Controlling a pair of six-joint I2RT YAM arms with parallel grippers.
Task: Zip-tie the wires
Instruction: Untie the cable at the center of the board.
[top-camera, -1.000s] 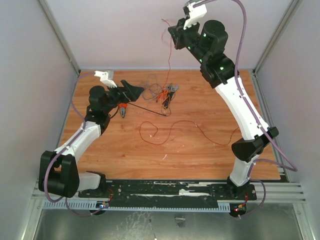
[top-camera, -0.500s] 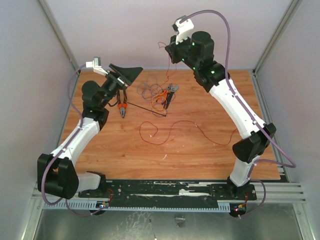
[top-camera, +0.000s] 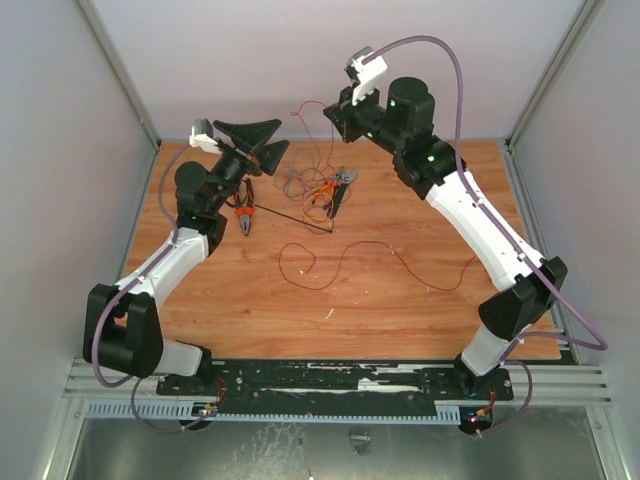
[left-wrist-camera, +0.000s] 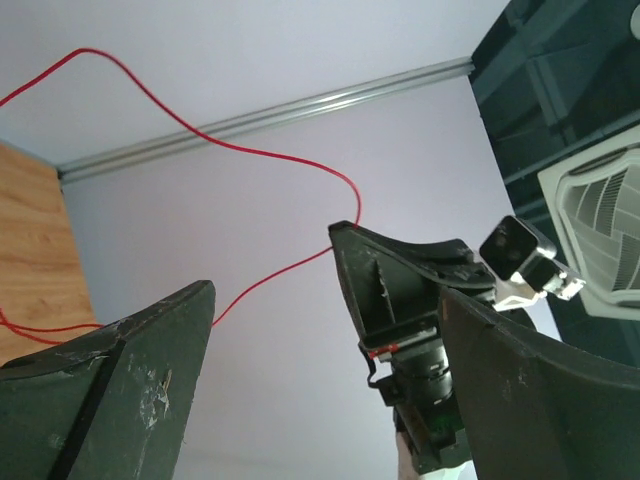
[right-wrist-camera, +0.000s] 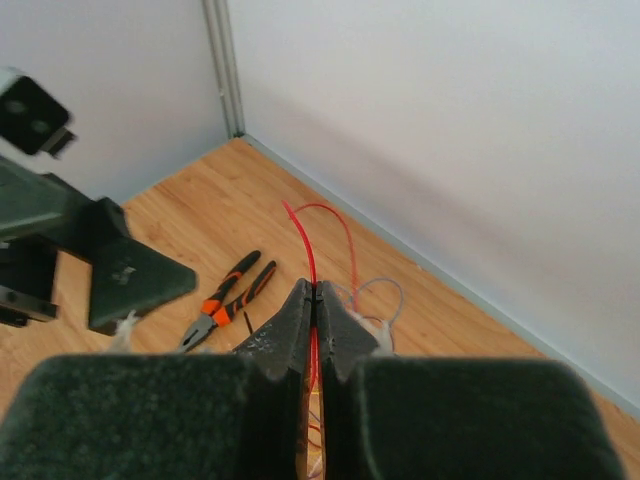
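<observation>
The wires (top-camera: 316, 189) lie in a red, orange and grey tangle at the back middle of the wooden table, with one long red strand (top-camera: 345, 258) curling toward the front. My right gripper (top-camera: 329, 111) is raised above the tangle and shut on a red wire (right-wrist-camera: 311, 262) that rises from it. That wire arcs across the left wrist view (left-wrist-camera: 246, 149). My left gripper (top-camera: 282, 134) is raised, open and empty, a short way left of the right gripper (left-wrist-camera: 385, 290). The zip tie (top-camera: 298, 218) lies flat beside the tangle.
Orange-handled pliers (top-camera: 245, 216) lie left of the tangle and also show in the right wrist view (right-wrist-camera: 228, 299). Grey walls close the table on the left, back and right. The black rail (top-camera: 330, 380) with the arm bases runs along the near edge.
My left gripper has stayed raised and open in much the same place. My right gripper has come down and left a little, still holding the red wire.
</observation>
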